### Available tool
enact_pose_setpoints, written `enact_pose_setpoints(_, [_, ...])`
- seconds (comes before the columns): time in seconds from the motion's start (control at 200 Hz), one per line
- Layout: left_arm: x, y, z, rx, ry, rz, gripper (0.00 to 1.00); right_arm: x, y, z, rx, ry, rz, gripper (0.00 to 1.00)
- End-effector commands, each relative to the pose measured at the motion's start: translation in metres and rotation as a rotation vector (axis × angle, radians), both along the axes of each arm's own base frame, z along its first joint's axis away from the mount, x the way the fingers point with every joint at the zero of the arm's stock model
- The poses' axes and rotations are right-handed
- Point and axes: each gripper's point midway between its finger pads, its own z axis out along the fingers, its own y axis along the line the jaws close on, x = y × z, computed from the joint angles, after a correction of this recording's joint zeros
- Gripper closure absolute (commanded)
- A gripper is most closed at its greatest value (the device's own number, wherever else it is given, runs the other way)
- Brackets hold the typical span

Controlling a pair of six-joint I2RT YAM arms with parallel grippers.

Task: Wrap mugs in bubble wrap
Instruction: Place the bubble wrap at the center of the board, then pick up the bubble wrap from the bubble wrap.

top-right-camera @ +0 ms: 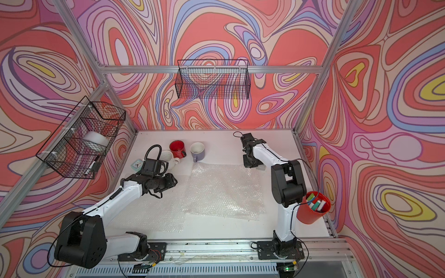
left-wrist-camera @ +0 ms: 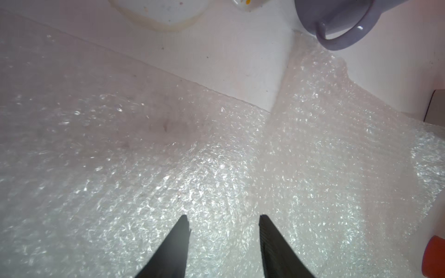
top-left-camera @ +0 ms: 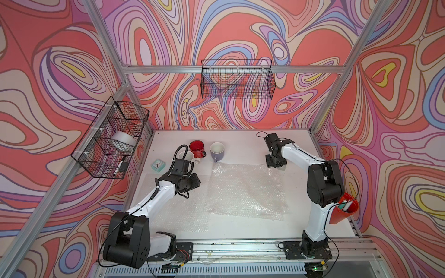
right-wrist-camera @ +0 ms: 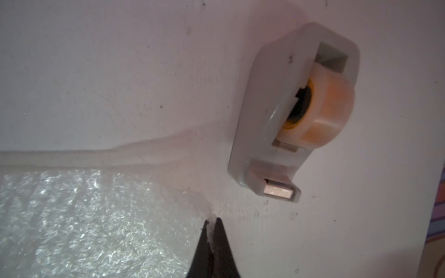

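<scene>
A white table [top-left-camera: 240, 142] sits within swirl-patterned walls. In both top views the red mug [top-left-camera: 197, 147], white mug [top-left-camera: 187, 155] and lavender mug [top-left-camera: 217, 150] stand clustered left of centre, just above the bubble wrap [top-left-camera: 245, 190] spread flat mid-frame. The left gripper [left-wrist-camera: 223, 217] hovers over the wrap, fingers parted and empty. The right gripper [right-wrist-camera: 213, 222] is pinched closed on the wrap's corner, near the tape dispenser [right-wrist-camera: 296, 108].

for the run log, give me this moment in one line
left gripper open over bubble wrap | right gripper shut on its corner | mugs unwrapped
</scene>
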Motion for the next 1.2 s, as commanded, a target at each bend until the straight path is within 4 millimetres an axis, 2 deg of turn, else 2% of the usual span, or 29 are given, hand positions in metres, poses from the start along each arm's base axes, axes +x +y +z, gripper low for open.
enact_pose_setpoints(0.0, [-0.002,-0.012,-0.004,-0.032,-0.004,-0.028,0.58,0.02,0.025,0.003,0.092,-0.056,0.084,1.0])
enact_pose_setpoints(0.08, [-0.006,-0.023,-0.008,-0.045,0.002,-0.052,0.64,0.025,0.04,0.006,0.167,-0.082,0.128,1.0])
enact_pose_setpoints(0.125, [-0.011,-0.028,-0.011,-0.038,0.013,-0.061,0.66,0.027,0.037,0.01,0.158,-0.1,0.109,1.0])
enact_pose_setpoints(0.205, [-0.02,-0.034,-0.016,-0.023,0.031,-0.069,0.69,0.026,0.0,0.023,-0.012,-0.138,-0.044,0.74])
enact_pose_setpoints(0.235, [-0.023,-0.034,-0.018,-0.018,0.037,-0.061,0.7,0.023,-0.016,0.033,-0.078,-0.162,-0.103,0.69])
enact_pose_setpoints(0.275, [-0.027,-0.032,-0.021,-0.024,0.047,-0.038,0.73,0.016,-0.021,0.048,-0.101,-0.201,-0.138,0.59])
enact_pose_setpoints(0.305, [-0.031,-0.03,-0.023,-0.028,0.051,-0.02,0.75,0.011,-0.016,0.06,-0.089,-0.241,-0.13,0.52])
enact_pose_setpoints(0.336, [-0.034,-0.028,-0.025,-0.032,0.054,-0.003,0.75,0.006,-0.004,0.071,-0.065,-0.279,-0.102,0.48])
enact_pose_setpoints(0.346, [-0.034,-0.027,-0.024,-0.035,0.052,0.001,0.75,0.003,0.001,0.069,-0.058,-0.277,-0.086,0.48])
enact_pose_setpoints(0.356, [-0.035,-0.027,-0.025,-0.037,0.052,0.004,0.75,0.001,0.005,0.078,-0.041,-0.3,-0.075,0.48])
enact_pose_setpoints(0.391, [-0.037,-0.027,-0.025,-0.043,0.051,0.009,0.76,-0.01,0.03,0.087,0.001,-0.32,-0.004,0.47])
enact_pose_setpoints(0.436, [-0.04,-0.026,-0.023,-0.051,0.054,0.019,0.77,-0.03,0.072,0.089,0.067,-0.306,0.13,0.47])
enact_pose_setpoints(0.501, [-0.042,-0.025,-0.021,-0.059,0.05,0.031,0.77,-0.078,0.152,0.084,0.156,-0.28,0.414,0.47])
enact_pose_setpoints(0.546, [-0.043,-0.023,-0.019,-0.063,0.049,0.04,0.77,-0.117,0.198,0.078,0.218,-0.25,0.567,0.46])
enact_pose_setpoints(0.611, [-0.046,-0.015,-0.018,-0.077,0.066,0.067,0.79,-0.166,0.244,0.069,0.314,-0.212,0.696,0.45])
enact_pose_setpoints(0.651, [-0.047,-0.01,-0.016,-0.095,0.072,0.089,0.8,-0.19,0.265,0.066,0.38,-0.203,0.753,0.43])
enact_pose_setpoints(0.731, [-0.048,0.001,-0.013,-0.141,0.067,0.132,0.8,-0.224,0.291,0.054,0.422,-0.176,0.843,0.37])
enact_pose_setpoints(0.816, [-0.05,0.011,-0.008,-0.167,0.064,0.17,0.8,-0.24,0.303,0.038,0.366,-0.152,0.913,0.34])
enact_pose_setpoints(0.956, [-0.052,0.017,-0.005,-0.172,0.062,0.19,0.8,-0.25,0.321,0.015,0.286,-0.133,1.009,0.34])
enact_pose_setpoints(0.982, [-0.052,0.017,-0.005,-0.175,0.063,0.192,0.8,-0.251,0.325,0.016,0.28,-0.142,1.023,0.34])
enact_pose_setpoints(1.002, [-0.052,0.017,-0.006,-0.177,0.065,0.195,0.8,-0.253,0.326,0.004,0.26,-0.121,1.035,0.34])
enact_pose_setpoints(1.042, [-0.052,0.018,-0.006,-0.18,0.07,0.197,0.8,-0.255,0.33,-0.004,0.241,-0.113,1.054,0.33])
enact_pose_setpoints(1.197, [-0.053,0.017,-0.006,-0.191,0.069,0.206,0.81,-0.265,0.34,-0.024,0.168,-0.091,1.128,0.25])
